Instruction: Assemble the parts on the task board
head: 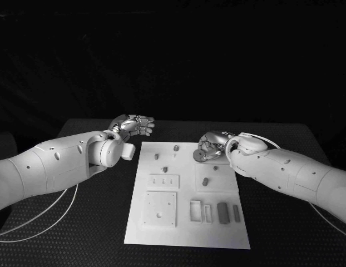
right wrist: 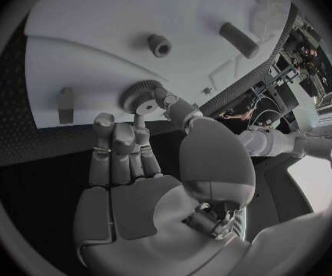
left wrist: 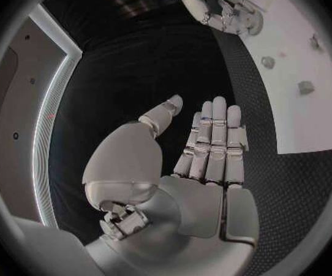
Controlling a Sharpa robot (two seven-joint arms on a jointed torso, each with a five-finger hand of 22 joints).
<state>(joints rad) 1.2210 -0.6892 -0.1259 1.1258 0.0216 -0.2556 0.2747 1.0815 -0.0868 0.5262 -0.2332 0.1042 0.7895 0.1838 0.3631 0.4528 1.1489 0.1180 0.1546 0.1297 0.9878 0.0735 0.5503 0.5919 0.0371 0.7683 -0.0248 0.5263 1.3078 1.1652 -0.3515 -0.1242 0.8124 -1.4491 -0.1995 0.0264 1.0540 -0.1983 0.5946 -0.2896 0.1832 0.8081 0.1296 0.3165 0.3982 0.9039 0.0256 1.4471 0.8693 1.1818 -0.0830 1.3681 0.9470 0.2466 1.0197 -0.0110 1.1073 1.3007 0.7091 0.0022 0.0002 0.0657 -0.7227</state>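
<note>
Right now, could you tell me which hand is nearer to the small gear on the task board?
Right. The right hand has its fingers on the gear; the left hand hovers off the board's far left corner.

I'm seeing the task board point(head: 185, 222) showing plain white against the table point(head: 85, 233), which is showing black with a fine dotted weave. The parts are reading grey: a toothed gear point(right wrist: 140, 95) at the board's far right edge, small pegs point(head: 176, 148) near its far edge, darker grey blocks point(head: 223, 212) toward its near right corner. Both arms are showing white; the left hand point(head: 133, 127) and right hand point(head: 211, 146) are gleaming silver.
</note>
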